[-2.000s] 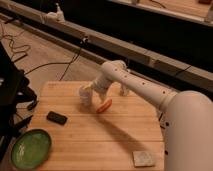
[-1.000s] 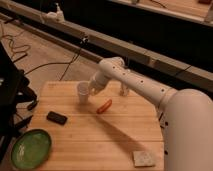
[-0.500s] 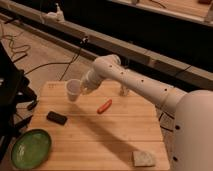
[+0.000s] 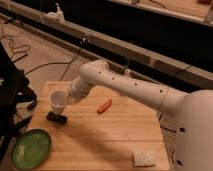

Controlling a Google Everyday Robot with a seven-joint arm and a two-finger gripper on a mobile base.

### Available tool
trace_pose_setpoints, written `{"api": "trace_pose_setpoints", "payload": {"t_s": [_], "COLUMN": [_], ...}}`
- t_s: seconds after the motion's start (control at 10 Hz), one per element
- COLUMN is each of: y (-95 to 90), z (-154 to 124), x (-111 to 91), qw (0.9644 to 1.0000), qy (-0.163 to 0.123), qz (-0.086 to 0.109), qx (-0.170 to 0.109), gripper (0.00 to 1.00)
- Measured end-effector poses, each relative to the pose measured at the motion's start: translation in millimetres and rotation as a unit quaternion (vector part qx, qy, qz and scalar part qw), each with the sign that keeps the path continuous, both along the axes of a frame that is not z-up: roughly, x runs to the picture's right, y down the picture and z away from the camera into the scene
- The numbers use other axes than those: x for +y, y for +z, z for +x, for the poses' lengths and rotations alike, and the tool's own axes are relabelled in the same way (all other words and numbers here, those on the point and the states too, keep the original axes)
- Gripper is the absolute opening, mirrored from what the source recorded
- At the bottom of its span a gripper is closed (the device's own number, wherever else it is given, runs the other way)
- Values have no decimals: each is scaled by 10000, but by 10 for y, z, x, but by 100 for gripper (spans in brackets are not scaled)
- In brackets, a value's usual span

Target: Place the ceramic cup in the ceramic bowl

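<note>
From the robot's white body at the near right, the arm point(image 4: 125, 87) stretches left over the wooden table point(image 4: 100, 137) and bends down at its end. The gripper point(image 4: 70, 97) is pressed together on the one ceramic cup point(image 4: 58, 101), seemingly at its right wall, holding it upright over the table's left side. The one ceramic bowl point(image 4: 31, 148) sits near left with nothing in it, away from the cup. One pale pad point(image 4: 144, 158) lies near right. Farther back are one black block point(image 4: 56, 118) just under the cup and one red stick point(image 4: 104, 106)
</note>
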State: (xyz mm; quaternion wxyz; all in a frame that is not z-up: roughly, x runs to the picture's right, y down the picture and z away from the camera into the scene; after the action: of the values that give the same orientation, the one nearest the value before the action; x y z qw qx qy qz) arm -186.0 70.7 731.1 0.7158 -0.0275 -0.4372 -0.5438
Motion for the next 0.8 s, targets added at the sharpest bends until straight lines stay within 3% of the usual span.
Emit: {"api": "trace_pose_setpoints", "payload": {"t_s": [0.2,0.4,0.8], "y": [-255,-516,-540], "z": [-213,-377,-387], "x": [244,503,522], "qw": [9988,9942,9936], "qy": [-171,-413,-432], "qz": [-188,-462,-489], "qx": [-421,-884,-924], "gripper": [0,0,0]}}
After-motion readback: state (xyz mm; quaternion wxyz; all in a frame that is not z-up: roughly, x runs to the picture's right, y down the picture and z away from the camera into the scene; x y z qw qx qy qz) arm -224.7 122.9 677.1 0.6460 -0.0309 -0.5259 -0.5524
